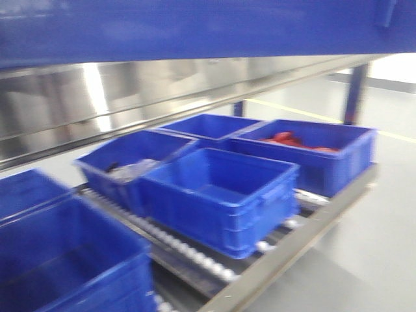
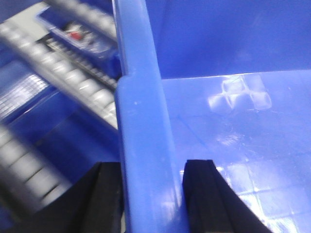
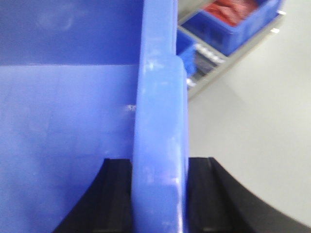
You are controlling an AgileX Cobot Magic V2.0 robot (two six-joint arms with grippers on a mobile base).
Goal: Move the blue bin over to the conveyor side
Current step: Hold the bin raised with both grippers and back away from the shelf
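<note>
The blue bin fills both wrist views, glossy inside and with a thick rim. My left gripper (image 2: 153, 165) is shut on its rim (image 2: 143, 121), one black finger (image 2: 104, 194) outside the wall and the other inside. My right gripper (image 3: 160, 160) is shut on the opposite rim (image 3: 160, 107) in the same way, with grey floor beyond its outer finger (image 3: 214, 194). A broad blue wall (image 1: 195, 29) close to the camera spans the top of the front view. Neither gripper shows in that view. The conveyor is in view.
A stainless-steel roller rack (image 1: 195, 260) runs below, carrying several blue crates: an empty one (image 1: 221, 195), one with red packets (image 1: 305, 153) and one with clear bags (image 1: 130, 166). Grey floor (image 1: 377, 247) with a yellow line lies to the right. A blue post (image 1: 354, 91) stands behind.
</note>
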